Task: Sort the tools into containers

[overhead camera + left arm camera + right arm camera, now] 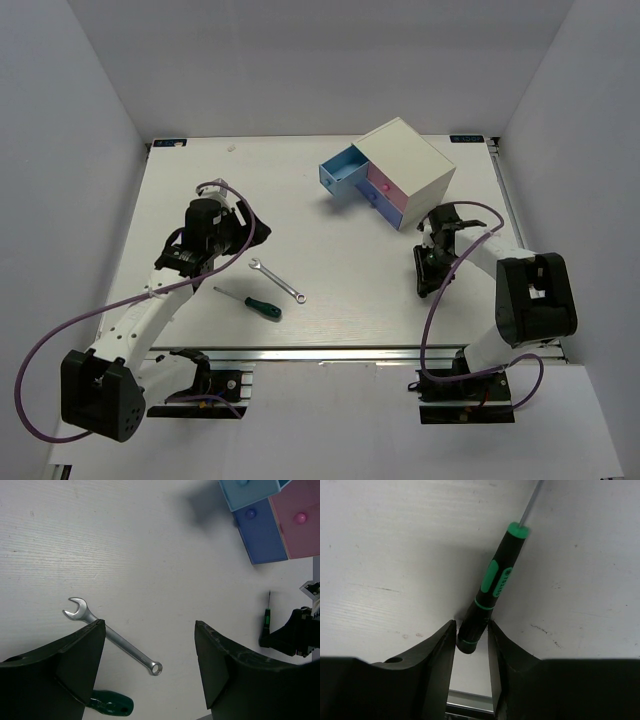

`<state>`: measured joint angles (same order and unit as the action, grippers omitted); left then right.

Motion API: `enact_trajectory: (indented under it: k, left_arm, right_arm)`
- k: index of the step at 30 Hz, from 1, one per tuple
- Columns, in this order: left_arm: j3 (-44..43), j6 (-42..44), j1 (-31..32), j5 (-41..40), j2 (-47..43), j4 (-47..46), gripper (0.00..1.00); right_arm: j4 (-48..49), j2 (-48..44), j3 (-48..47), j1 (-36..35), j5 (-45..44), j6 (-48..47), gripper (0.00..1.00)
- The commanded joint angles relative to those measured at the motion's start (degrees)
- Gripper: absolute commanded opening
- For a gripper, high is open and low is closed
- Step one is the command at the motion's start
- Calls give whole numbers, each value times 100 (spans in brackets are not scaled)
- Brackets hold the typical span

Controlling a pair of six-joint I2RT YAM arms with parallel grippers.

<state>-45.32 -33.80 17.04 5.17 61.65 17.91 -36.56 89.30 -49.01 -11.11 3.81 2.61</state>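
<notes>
1. Overhead view: my left arm stretches from its base up over the table (200,180). The left gripper (238,228) hangs above bare surface, just beyond the wrench (277,281) and the green-handled screwdriver (250,301). Those two lie near each other but apart. My right arm is folded back at the elbow, and the right gripper (430,275) sits low in front of the white cabinet (410,160). The cabinet's light-blue drawer (343,176) stands pulled out.
2. Left wrist view: the fingers (75,665) are spread wide with nothing between them. The wrench runs partly under the left one, and the green handle shows at the bottom edge.
3. Right wrist view: the jaws are narrow and are closing around the butt end of a mini screwdriver (492,587). Its handle is black and green, and its thin shaft points away along the table.
</notes>
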Motion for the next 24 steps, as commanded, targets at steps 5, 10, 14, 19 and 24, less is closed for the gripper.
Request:
enact_trajectory:
  k: [5, 10, 14, 19, 24]
  left_arm:
    - [-29, -21, -16, 19, -179, 37, 81]
    - [-3, -30, -16, 11, -241, 81, 81]
    - [14, -30, -8, 28, -320, 46, 81]
    - [76, -56, -8, 89, -329, -77, 81]
    - [15, -152, -16, 151, -285, -156, 81]
  right_arm:
    - [158, 343, -12, -5, -39, 617, 31]
    - [96, 256, 41, -5, 49, 522, 3]
    - [8, -324, -38, -5, 775, -154, 0]
    - [-106, -948, -56, -49, 1849, -1288, 0]
    - [-124, -1300, -178, -408, 3010, -2184, 0]
